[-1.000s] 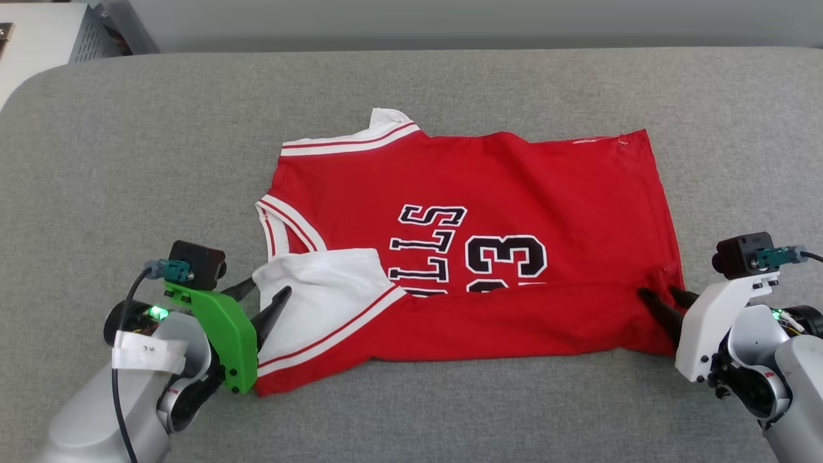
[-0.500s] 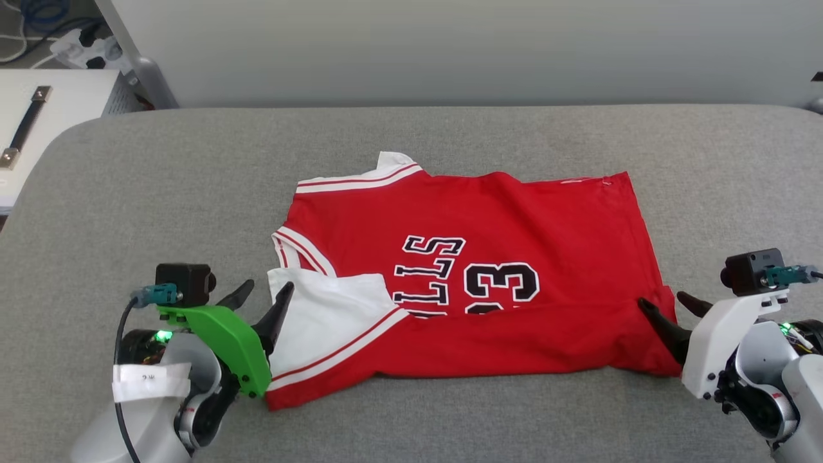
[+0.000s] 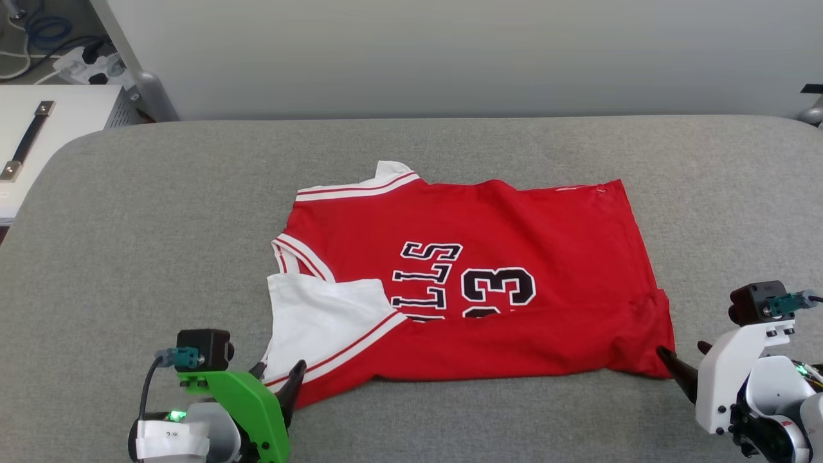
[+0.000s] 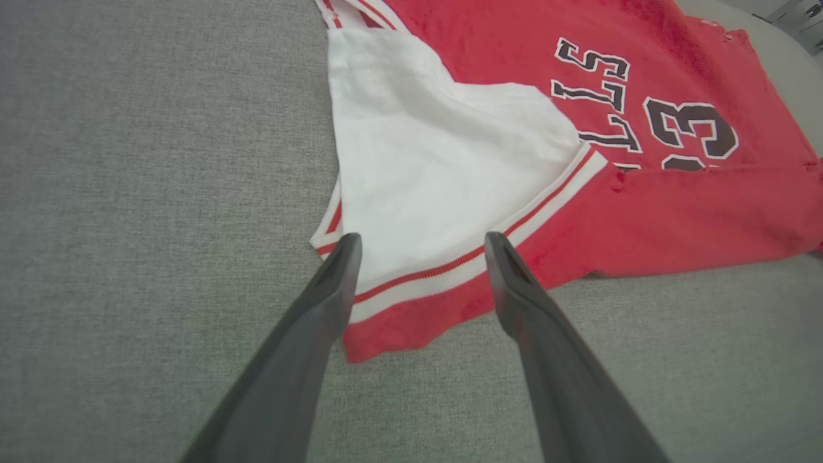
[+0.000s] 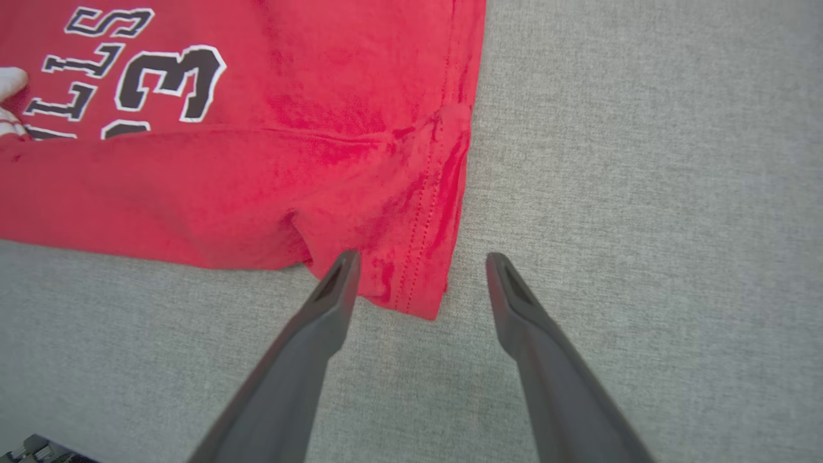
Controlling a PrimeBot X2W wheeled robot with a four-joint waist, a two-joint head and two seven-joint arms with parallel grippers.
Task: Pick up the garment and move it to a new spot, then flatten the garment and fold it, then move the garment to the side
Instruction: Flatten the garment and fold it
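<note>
1. The garment lies spread around the middle of the table, well apart from its left and right edges.
2. Judging by how it lies, the first fold is done. The long side nearest the robot is turned up over the lower part of the black print, and a white sleeve rests on top at the left end.
3. Left to do, as I judge it: the further folds that make it compact, then the move to the side.
4. The left claw is released and empty at the garment's near left corner. The right claw is likewise released and empty at the near right corner.
5. The head view gives the whole outline, including the far sleeve poking out toward the table's far edge.
6. The left wrist view shows the sleeve's striped trim lying between the spread fingertips.
7. The right wrist view shows a puckered crease and hem stitching at the near right corner. One fingertip sits at the cloth's edge and the other over bare table; I cannot tell whether either touches.
</note>
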